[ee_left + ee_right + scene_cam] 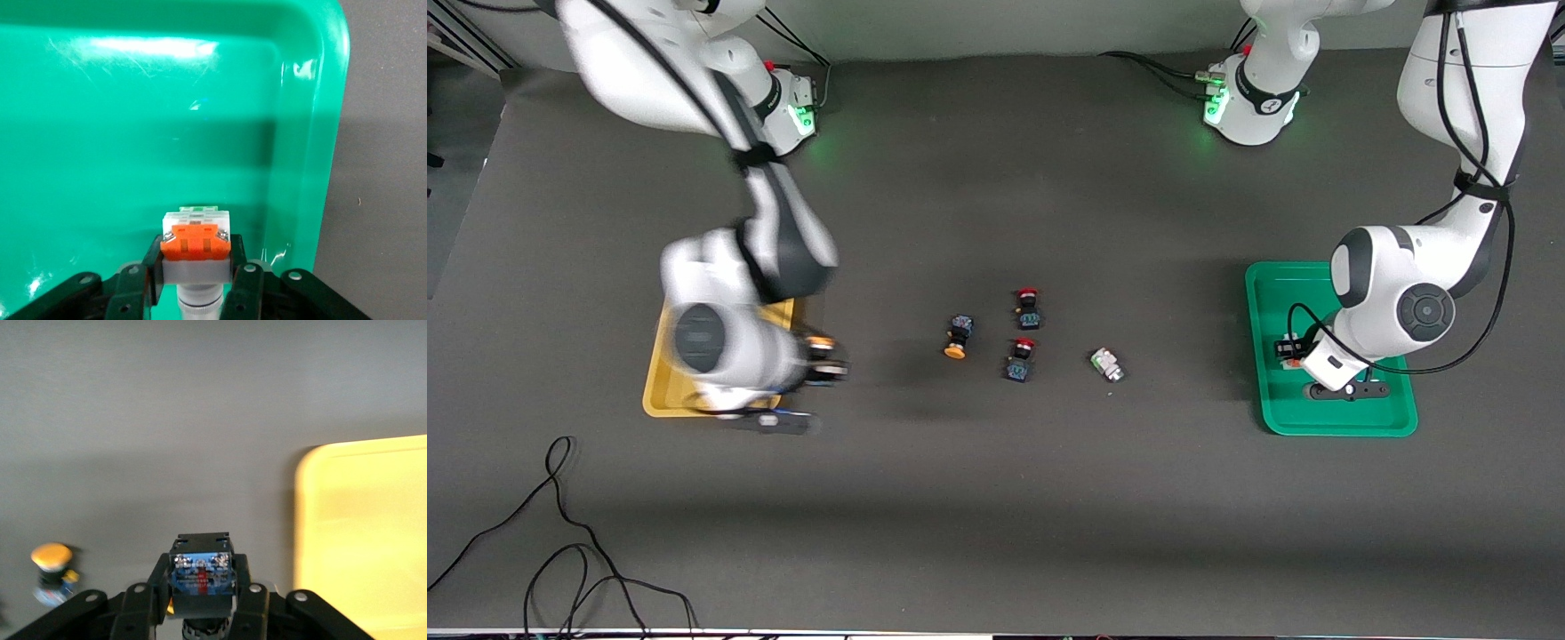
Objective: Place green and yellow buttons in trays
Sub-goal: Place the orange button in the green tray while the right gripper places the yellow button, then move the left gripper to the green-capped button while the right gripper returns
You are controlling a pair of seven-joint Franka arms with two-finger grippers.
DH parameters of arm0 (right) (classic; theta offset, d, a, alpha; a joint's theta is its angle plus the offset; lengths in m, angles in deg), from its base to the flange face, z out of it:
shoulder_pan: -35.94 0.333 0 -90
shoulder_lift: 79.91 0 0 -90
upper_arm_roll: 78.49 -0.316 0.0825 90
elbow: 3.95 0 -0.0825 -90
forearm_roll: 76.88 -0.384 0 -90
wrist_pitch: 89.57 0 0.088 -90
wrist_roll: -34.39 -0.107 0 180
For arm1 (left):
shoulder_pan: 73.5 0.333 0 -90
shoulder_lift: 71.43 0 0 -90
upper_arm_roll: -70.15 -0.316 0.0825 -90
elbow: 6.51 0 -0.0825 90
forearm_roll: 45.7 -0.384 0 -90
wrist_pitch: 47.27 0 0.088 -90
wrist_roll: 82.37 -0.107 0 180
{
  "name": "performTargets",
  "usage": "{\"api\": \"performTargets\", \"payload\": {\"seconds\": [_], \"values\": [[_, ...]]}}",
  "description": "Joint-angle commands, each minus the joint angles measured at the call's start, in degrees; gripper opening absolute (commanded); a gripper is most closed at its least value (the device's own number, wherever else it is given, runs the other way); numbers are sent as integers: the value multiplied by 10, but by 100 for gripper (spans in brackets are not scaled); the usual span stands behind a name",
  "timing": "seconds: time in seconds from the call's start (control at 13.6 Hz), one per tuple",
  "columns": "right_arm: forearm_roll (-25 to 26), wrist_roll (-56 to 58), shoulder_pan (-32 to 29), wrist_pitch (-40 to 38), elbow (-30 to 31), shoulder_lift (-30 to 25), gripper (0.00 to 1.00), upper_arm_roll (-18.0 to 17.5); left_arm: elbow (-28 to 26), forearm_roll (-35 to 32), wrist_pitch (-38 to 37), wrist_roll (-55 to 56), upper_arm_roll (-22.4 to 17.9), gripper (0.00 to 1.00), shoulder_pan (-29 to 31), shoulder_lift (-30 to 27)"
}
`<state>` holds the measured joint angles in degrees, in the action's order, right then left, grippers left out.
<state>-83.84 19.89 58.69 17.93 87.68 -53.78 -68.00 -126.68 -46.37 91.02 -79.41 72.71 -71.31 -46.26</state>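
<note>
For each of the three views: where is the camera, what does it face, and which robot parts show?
Front view: high across the table, facing both arms; yellow tray, green tray.
Left wrist view: over the green tray; left gripper holds the orange-faced white button.
Right wrist view: beside the yellow tray; right gripper holds a black-blue button.
Shared: front and wrist views show both trays.

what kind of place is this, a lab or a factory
Most likely a robotics lab bench: two white Franka arms bolted along a dark matted table, small push-button switches laid out between a yellow tray and a green tray, loose cables at the edge.
</note>
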Motion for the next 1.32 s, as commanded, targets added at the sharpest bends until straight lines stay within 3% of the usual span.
{"api": "performTargets", "payload": {"seconds": [0.0,0.22,0.51,0.81,0.88,0.96,1.25], "values": [[-5,122,-26,15,88,-50,0,35,5,-7,-7,-6,2,100,5,-18],[-6,191,-25,82,156,-57,0,76,54,-7,-103,-9,2,100,10,-51],[-9,206,-26,236,259,-51,0,76,197,-6,-272,-8,2,100,10,-65],[-10,206,-24,304,298,-34,0,76,254,2,-326,13,10,100,-8,-68],[-10,206,-24,304,297,-30,30,76,254,2,-326,43,14,100,-29,-68],[-11,206,-24,303,297,-31,99,76,254,3,-320,86,15,100,-59,-66],[-12,195,-25,270,290,-54,100,77,253,31,-284,263,16,100,-184,-50]]}}
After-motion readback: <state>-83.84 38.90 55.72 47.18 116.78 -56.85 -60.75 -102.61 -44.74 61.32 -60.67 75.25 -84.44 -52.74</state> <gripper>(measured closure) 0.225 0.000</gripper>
